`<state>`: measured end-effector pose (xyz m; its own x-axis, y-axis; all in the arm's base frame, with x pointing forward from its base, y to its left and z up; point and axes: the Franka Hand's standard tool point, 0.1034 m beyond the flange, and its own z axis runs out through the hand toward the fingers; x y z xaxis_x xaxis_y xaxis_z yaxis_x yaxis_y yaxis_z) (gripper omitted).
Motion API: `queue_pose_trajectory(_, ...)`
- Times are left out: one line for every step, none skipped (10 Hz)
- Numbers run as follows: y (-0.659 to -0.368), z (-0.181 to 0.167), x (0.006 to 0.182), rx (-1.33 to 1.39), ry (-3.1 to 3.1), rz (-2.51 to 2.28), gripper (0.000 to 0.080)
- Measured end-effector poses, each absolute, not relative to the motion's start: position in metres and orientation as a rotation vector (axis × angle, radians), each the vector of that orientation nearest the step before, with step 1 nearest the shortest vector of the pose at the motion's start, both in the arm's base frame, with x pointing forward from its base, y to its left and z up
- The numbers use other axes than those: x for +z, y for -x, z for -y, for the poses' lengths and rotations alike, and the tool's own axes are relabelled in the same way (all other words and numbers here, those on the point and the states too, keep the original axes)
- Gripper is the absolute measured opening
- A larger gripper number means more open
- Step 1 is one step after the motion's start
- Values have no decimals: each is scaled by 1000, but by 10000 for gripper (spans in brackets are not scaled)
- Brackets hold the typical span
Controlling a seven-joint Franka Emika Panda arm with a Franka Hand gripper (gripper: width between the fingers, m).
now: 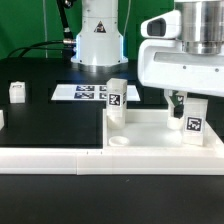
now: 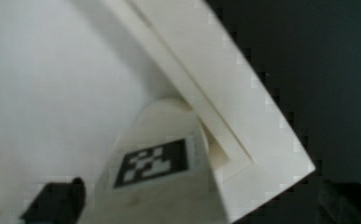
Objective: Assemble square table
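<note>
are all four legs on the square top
No, only the far leg and near leg stand on it; a third leg sits on the black table.

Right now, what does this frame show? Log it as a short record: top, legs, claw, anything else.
table top: white square top, flat on the black table
far leg: upright on the top's far corner
near leg: upright on the top, at the claw
loose leg: on the table, exterior view's left
claw: low at the near leg; open
marker board: behind the top
</note>
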<state>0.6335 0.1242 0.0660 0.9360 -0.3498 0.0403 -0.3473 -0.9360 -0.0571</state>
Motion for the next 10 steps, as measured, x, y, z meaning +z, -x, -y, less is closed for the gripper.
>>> queue_pose_trajectory(-633, -126, 66, -79, 3061, -437, 649)
queue_pose_trajectory(-633, -125, 65, -76, 3048, -518, 503)
queue_pose_trajectory(-633, -125, 65, -76, 3045, -537, 503)
queue_pose_trajectory(-633, -122, 65, -76, 3042, -571, 366)
queue_pose_trajectory(-633, -120, 65, -71, 3021, -677, 290)
queue_pose_trajectory(-633, -120, 65, -68, 2990, -798, 290)
queue_pose_trajectory(-633, -119, 65, -66, 2961, -894, 290)
queue_pose_trajectory(-633, -119, 65, -64, 2937, -966, 290)
queue_pose_trajectory(-633, -118, 64, -61, 2903, -1063, 290)
queue_pose_trajectory(-633, -118, 64, -57, 2824, -1249, 290)
